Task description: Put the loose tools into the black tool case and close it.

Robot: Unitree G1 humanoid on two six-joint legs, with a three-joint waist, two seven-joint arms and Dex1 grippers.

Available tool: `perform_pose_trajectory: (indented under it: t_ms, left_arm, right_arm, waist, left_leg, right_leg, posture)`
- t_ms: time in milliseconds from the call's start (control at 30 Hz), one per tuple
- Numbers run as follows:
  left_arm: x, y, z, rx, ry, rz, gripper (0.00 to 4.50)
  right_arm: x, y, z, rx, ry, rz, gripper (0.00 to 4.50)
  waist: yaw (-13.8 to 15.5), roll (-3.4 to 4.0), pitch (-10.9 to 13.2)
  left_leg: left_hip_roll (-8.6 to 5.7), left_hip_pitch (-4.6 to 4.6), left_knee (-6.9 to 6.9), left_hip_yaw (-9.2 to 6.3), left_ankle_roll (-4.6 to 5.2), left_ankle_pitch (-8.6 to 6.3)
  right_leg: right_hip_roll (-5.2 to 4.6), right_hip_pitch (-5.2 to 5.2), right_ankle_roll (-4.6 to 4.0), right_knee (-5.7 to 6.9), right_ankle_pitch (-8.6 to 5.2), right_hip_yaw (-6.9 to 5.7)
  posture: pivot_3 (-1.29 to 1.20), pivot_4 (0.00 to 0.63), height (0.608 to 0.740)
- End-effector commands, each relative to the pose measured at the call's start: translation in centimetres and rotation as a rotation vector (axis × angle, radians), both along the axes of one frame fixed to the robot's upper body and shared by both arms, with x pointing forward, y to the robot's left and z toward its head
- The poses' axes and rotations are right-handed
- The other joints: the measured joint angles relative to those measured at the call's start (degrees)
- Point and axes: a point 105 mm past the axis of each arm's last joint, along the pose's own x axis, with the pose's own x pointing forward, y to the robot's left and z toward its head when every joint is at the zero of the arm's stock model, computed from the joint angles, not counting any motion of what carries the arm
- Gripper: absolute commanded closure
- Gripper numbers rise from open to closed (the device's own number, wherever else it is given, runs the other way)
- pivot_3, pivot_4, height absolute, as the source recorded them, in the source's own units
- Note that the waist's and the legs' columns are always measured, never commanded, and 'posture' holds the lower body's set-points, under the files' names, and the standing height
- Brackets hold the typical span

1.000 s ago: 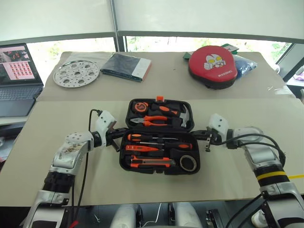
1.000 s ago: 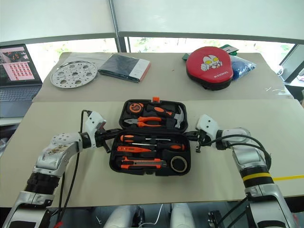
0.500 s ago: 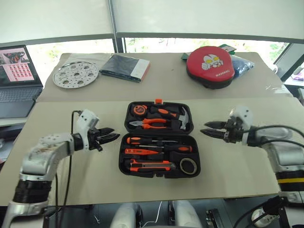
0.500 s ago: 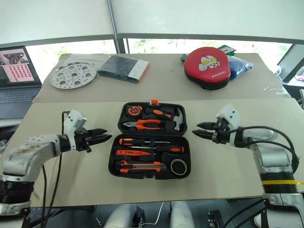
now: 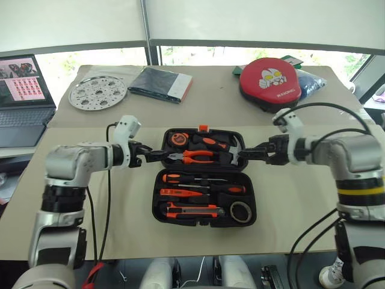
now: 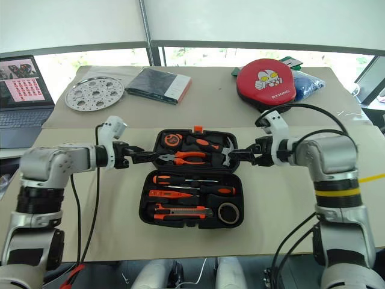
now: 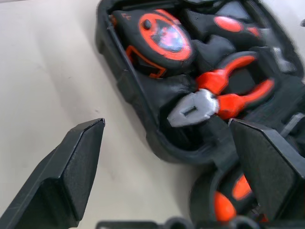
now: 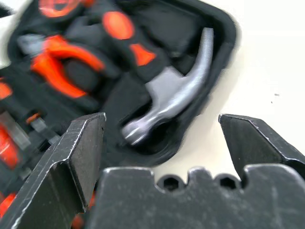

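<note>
Case (image 5: 203, 174) (lid flat) lies between both end effectors.

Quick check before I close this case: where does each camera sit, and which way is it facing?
Head stereo pair: looks forward and down over the table at the open black tool case; both arms show, left gripper and right gripper at the far half's ends.
Left wrist: looks along its open fingers at the pliers.
Right wrist: looks along its open fingers at the hammer.
Shared: both wrist views show the case's far half.
</note>
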Motion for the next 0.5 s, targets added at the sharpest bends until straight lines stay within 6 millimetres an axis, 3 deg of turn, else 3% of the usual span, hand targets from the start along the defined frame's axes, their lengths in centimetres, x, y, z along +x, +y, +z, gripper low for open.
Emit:
perform_pose_trajectory:
  t_ms: [33, 100, 167, 200, 500]
  left_arm:
    - [0.8, 0.2, 0.5, 0.021, -0.037, 0.031, 0.0]
    - [1.2, 0.3, 0.4, 0.022, -0.05, 0.052, 0.0]
    - [1.4, 0.2, 0.4, 0.012, -0.05, 0.064, 0.52]
    - [1.4, 0.2, 0.3, 0.01, -0.05, 0.064, 0.77]
    - [1.5, -0.6, -1.1, -0.033, -0.004, 0.084, 4.01]
  right_arm:
    - [0.7, -0.6, 0.3, -0.037, -0.004, -0.058, 0.08]
    - [0.8, -0.8, -0.2, -0.058, 0.005, -0.068, 0.08]
    - [0.7, -0.8, -0.8, -0.065, 0.028, -0.07, 0.0]
    - [0.6, -0.8, -1.0, -0.069, 0.041, -0.07, 0.55]
    - [0.9, -0.9, -2.3, -0.051, 0.116, -0.131, 3.44]
  waist:
    - [-0.1, 0.0, 0.0]
    - [-0.3, 0.0, 0.0]
    - [-0.3, 0.0, 0.0]
    - [-0.3, 0.0, 0.0]
    - [-0.1, 0.01, 0.0]
  left_leg:
    - [0.0, -0.04, -0.02, 0.03, -0.01, 0.0]
    - [0.0, -0.26, -0.01, 0.04, -0.03, 0.02]
    - [-0.01, -0.28, -0.01, 0.05, -0.04, 0.02]
    - [-0.01, -0.28, -0.01, 0.06, -0.06, 0.03]
    - [0.01, 0.06, 0.05, 0.05, -0.14, 0.09]
  right_leg:
    - [0.01, -0.06, 0.0, 0.01, 0.0, 0.0]
    - [0.02, -0.29, 0.0, 0.04, 0.0, -0.01]
    - [0.02, -0.32, 0.01, 0.04, 0.0, -0.01]
    - [0.02, -0.31, 0.01, 0.04, 0.0, -0.02]
    - [0.02, 0.06, 0.01, 0.07, 0.0, -0.03]
  posture:
    - [0.0, 0.15, 0.74]
    - [0.0, 0.15, 0.74]
    - [0.0, 0.15, 0.74]
    - [0.0, 0.15, 0.74]
    - [0.0, 0.15, 0.74]
